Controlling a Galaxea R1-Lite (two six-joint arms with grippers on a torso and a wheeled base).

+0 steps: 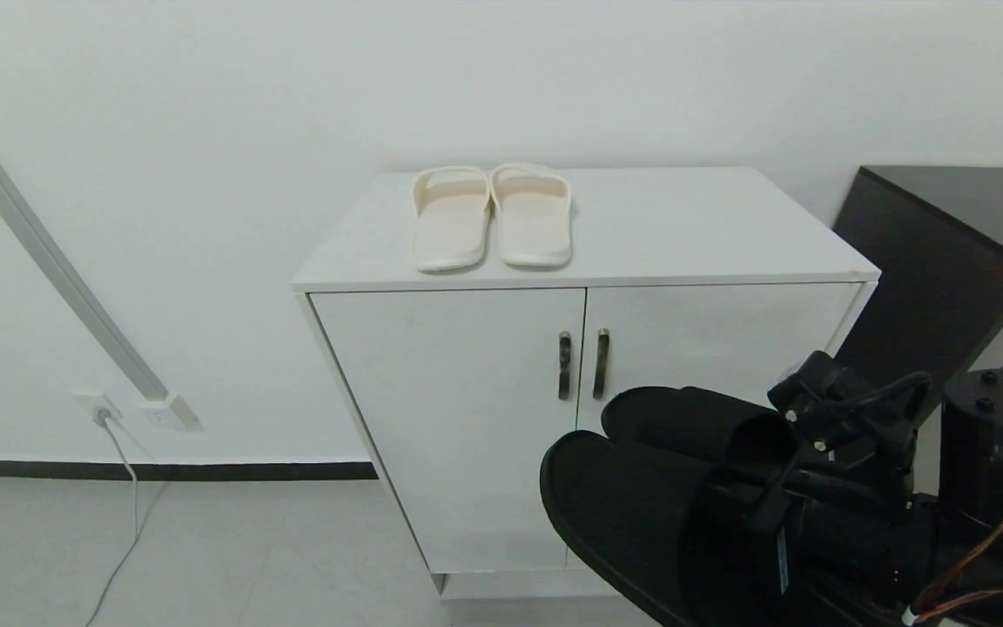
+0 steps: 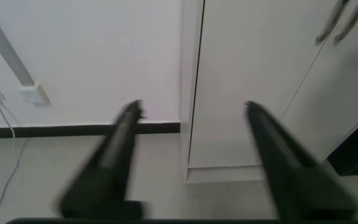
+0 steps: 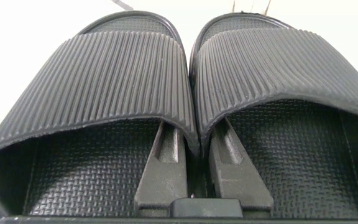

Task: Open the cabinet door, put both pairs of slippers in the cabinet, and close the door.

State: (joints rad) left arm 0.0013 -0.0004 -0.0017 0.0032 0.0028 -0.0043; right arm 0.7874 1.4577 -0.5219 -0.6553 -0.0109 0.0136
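On top of the white cabinet point(image 1: 684, 218), its two doors shut, sits the cream pair of slippers point(image 1: 491, 216). Before its right door, the right gripper point(image 3: 194, 143) pinches the black pair point(image 1: 641, 488) by their touching inner sides. Facing the cabinet's lower left corner, the left gripper point(image 2: 191, 112) is spread wide, holding nothing.

Colours for you: white cabinet point(image 1: 458, 418), cream slippers point(image 1: 491, 216), black slippers point(image 1: 641, 514).
Your cabinet is plain white throughout, w/ two dark handles point(image 1: 564, 365). The cream slippers are one flat tone, no pattern. The black slippers are blk all over: straps point(image 3: 123, 74) w/ fine parallel ribs, footbeds point(image 3: 86, 168) w/ a small embossed diamond grid. Bkgd: white wall point(image 1: 205, 131), blk skirting strip point(image 1: 162, 471), pale grey floor point(image 1: 205, 557), grey conduit point(image 1: 40, 244), white socket point(image 1: 97, 406) w/ light grey cable point(image 1: 131, 488), dark brown-blk unit point(image 1: 945, 252).
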